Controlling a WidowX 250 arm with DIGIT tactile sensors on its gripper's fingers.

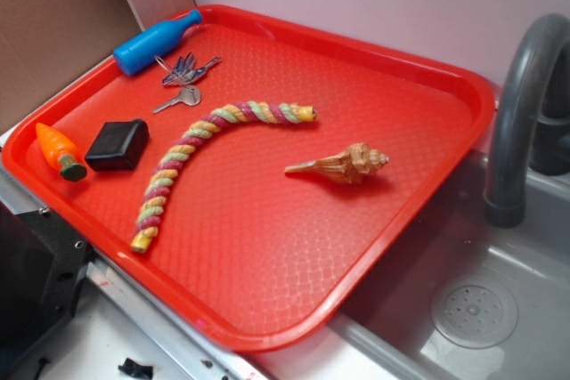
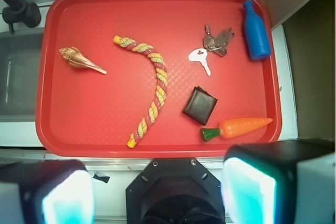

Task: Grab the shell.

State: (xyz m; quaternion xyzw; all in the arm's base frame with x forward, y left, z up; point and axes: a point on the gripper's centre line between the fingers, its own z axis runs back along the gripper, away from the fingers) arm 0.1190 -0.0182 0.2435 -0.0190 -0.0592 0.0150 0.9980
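The shell is tan-brown and knobbly with a long thin point. It lies flat on the red tray, toward the tray's right side in the exterior view. In the wrist view the shell sits at the tray's left, far above my fingers. My gripper is open, high over the near edge of the tray, with nothing between its two pale fingertips. No part of the gripper shows in the exterior view.
On the tray lie a twisted multicolour rope, a black block, an orange toy carrot, keys and a blue bottle. A grey sink with a dark faucet adjoins the tray's right side.
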